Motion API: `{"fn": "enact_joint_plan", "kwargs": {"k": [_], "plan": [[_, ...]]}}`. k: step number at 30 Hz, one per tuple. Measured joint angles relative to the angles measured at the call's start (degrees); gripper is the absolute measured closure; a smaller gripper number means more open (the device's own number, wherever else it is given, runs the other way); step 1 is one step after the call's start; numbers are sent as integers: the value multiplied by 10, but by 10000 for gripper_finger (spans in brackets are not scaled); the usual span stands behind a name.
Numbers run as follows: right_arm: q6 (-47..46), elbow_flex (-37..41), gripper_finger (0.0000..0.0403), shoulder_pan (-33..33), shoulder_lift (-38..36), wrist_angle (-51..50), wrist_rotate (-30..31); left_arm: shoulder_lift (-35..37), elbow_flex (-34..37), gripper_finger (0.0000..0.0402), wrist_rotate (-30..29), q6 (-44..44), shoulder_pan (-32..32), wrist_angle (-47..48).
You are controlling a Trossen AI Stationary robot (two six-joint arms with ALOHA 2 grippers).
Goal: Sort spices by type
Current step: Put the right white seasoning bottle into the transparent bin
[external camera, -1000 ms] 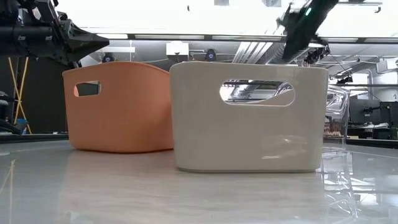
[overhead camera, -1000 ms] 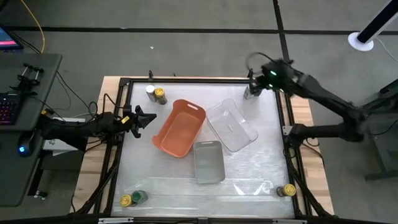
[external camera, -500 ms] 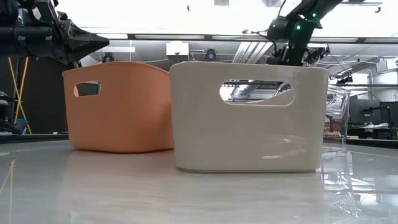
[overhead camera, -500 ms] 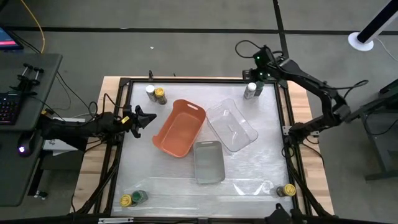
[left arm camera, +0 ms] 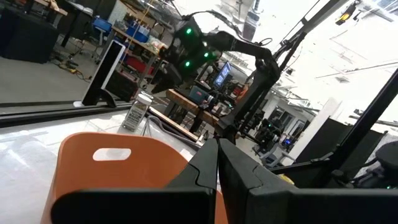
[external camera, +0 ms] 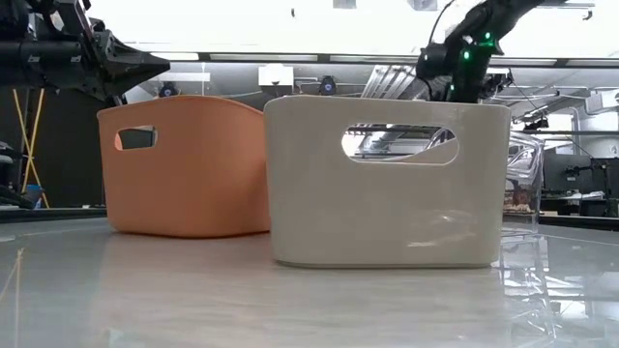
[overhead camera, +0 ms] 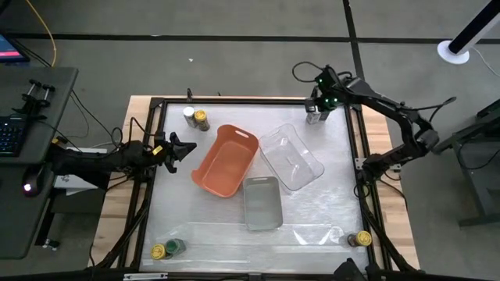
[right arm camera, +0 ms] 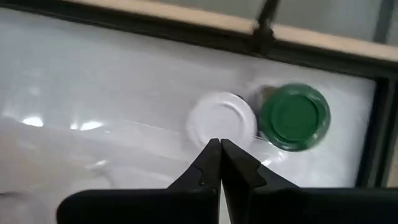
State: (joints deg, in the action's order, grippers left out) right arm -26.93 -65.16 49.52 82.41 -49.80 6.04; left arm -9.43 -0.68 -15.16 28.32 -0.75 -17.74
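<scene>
Spice jars stand in small groups on the table. Two stand at the far left (overhead camera: 196, 118), two at the near left (overhead camera: 166, 249) and one at the near right (overhead camera: 362, 239). In the far right corner a white-lidded jar (right arm camera: 222, 121) stands beside a green-lidded one (right arm camera: 294, 116). My right gripper (right arm camera: 219, 146) hangs shut over these two and points steeply down, its tips at the white lid's edge; in the high view it (overhead camera: 319, 107) covers most of them. My left gripper (overhead camera: 184, 148) waits shut at the table's left edge, level, above the table.
Three trays sit mid-table: an orange one (overhead camera: 226, 160), a clear one (overhead camera: 291, 156) to its right and a grey one (overhead camera: 262, 203) nearer the front. A black frame (overhead camera: 355, 133) rims the table close beside the far right jars.
My right arm has swung its wrist toward the far edge and come down over the two jars in the far right corner. Its gripper has tipped more steeply downward and rolled a little.
</scene>
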Motion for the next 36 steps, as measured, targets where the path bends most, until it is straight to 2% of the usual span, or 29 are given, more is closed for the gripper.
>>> {"fn": "enact_joint_plan", "kwargs": {"k": [8,22,31,36], "plan": [[4,20,402,-5,1,54,31,0,0,401,0,0,0,0],[30,18,403,-3,41,65,26,0,0,401,0,0,0,0],[93,17,403,-21,40,47,-57,0,0,401,0,0,0,0],[120,17,403,-41,37,-1,-94,0,0,401,0,0,0,0]]}}
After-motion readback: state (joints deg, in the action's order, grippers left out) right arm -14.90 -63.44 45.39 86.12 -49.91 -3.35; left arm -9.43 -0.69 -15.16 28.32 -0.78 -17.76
